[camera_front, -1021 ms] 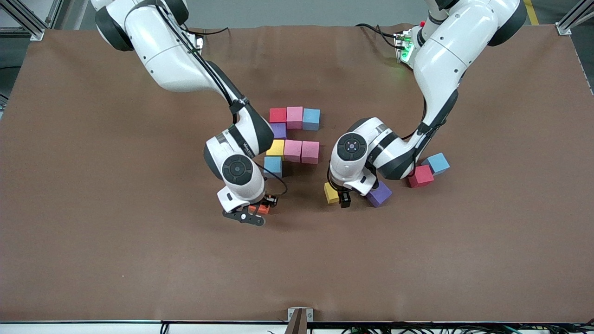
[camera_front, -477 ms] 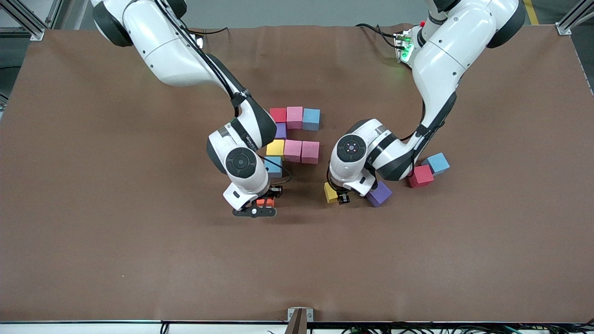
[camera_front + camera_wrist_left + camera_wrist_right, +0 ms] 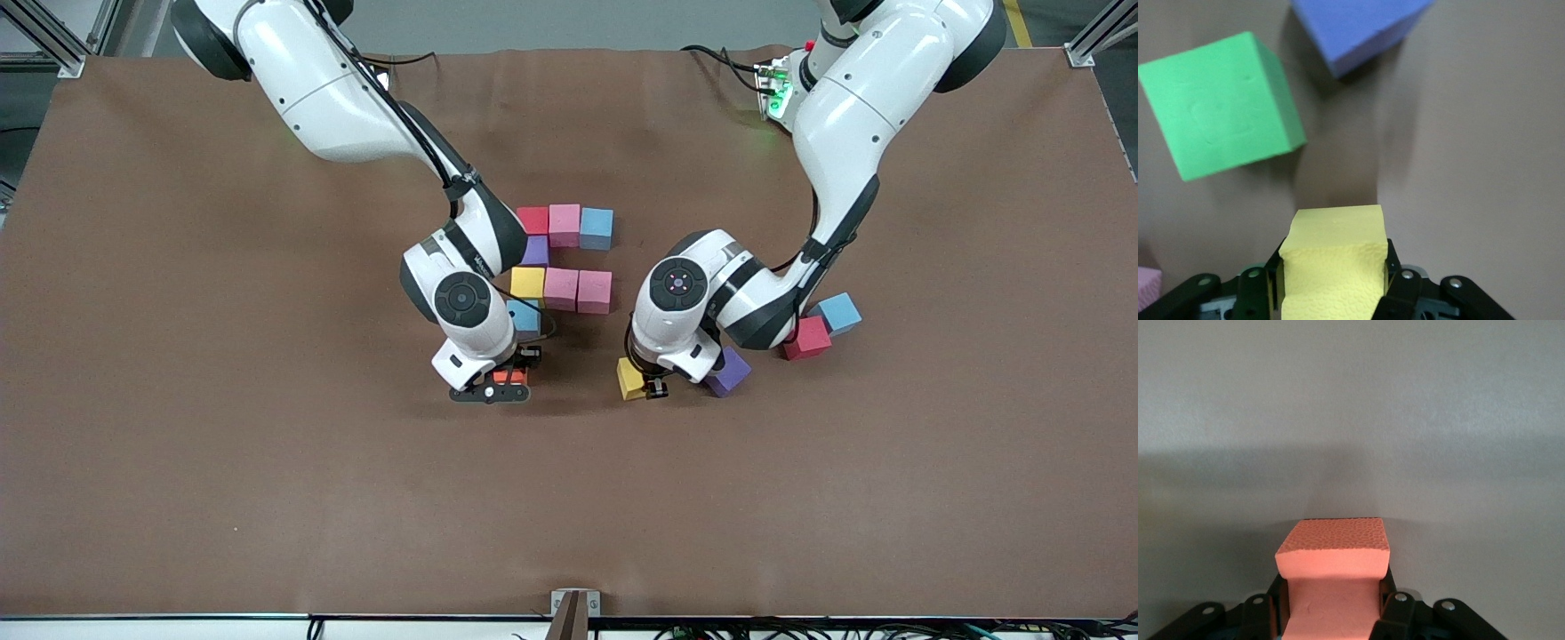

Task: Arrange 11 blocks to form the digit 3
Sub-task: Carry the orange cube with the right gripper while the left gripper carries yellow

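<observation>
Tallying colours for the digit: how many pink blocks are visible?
3: one pink block in the farthest row; two touching in the row nearer. More could be hidden.

A green cube (image 3: 1221, 105) rests on the brown table cover (image 3: 267, 444); a metal bracket (image 3: 574, 606) sits at the cover's nearest edge.

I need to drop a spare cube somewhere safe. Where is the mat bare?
Bare: the broad brown mat nearer the front camera than both pincers, and both table ends. Crowded: mid-table, around the unfinished digit and the loose purple block.
</observation>
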Action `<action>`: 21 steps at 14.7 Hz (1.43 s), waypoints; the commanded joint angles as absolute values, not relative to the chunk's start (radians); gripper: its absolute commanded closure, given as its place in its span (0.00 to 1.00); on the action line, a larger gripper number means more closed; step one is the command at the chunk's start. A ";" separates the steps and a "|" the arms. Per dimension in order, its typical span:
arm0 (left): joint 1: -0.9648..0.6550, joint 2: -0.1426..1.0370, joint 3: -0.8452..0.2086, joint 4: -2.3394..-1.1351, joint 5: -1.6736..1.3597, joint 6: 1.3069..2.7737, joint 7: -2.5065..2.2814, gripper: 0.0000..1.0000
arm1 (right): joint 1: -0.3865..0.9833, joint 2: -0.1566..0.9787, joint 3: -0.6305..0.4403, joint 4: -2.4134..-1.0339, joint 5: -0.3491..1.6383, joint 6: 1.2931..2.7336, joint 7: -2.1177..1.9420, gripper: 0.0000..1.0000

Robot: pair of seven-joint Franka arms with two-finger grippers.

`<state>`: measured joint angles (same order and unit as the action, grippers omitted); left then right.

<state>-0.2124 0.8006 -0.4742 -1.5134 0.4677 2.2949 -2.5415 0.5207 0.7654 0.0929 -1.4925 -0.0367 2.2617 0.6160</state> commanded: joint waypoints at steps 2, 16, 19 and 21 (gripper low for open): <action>-0.250 0.839 -0.465 -1.439 0.476 2.292 -2.488 0.74 | 0.543 0.704 0.094 -1.565 -0.025 2.278 0.655 0.97; -0.295 0.853 -0.462 -1.431 0.477 2.292 -2.482 0.74 | 0.569 0.713 0.092 -1.562 -0.026 2.284 0.686 0.97; -0.293 0.851 -0.462 -1.431 0.476 2.292 -2.484 0.74 | 0.571 0.713 0.092 -1.562 -0.026 2.290 0.686 0.97; -0.293 0.851 -0.462 -1.431 0.476 2.292 -2.484 0.74 | 0.572 0.715 0.092 -1.562 -0.026 2.290 0.686 0.97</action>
<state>-0.2814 0.8407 -0.4693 -1.4556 0.4677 2.2948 -2.4950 0.5620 0.7426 0.0977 -1.5241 -0.0365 2.2746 0.6704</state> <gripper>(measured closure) 0.445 0.467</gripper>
